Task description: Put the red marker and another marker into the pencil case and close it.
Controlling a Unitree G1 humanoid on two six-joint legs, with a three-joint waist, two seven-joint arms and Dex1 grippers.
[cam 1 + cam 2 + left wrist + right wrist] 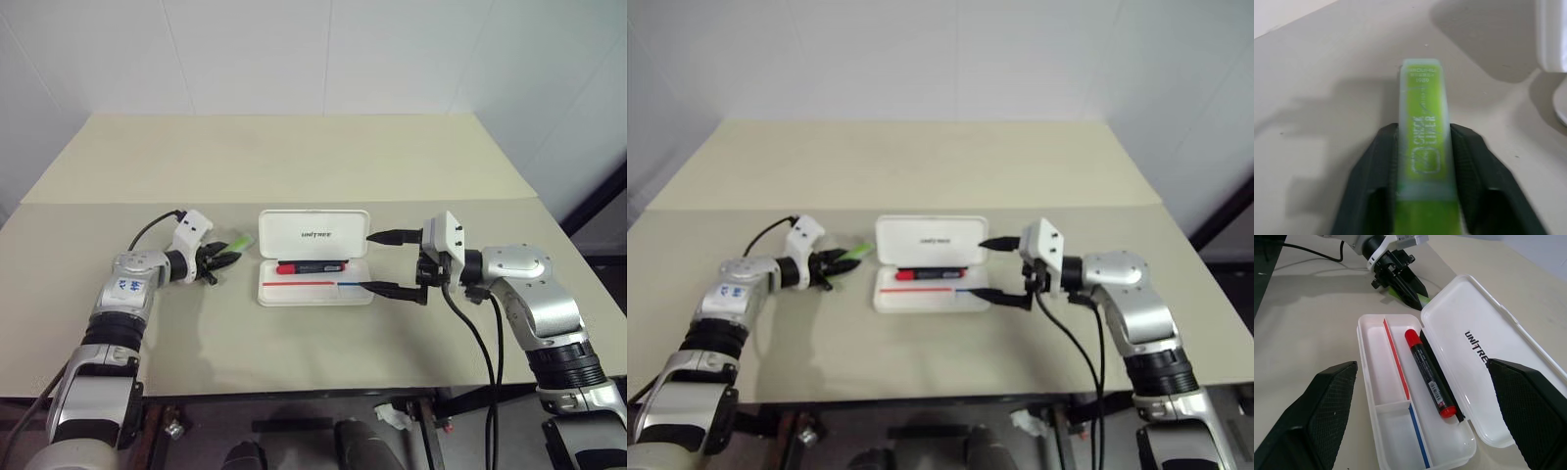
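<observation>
The case (1484,352) lid carried dark "UNITREE" lettering, its end hidden behind the right gripper's finger in the right wrist view. The green marker (1422,147) read "CHECK LINER" in white, with "1989" near its tip under a line too blurred to make out. The red marker's (1427,374) label print stayed unreadable.

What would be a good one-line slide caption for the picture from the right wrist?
Open pencil case holding the red marker, framed by the right pincer, with the left pincer at the green highlighter.
</observation>
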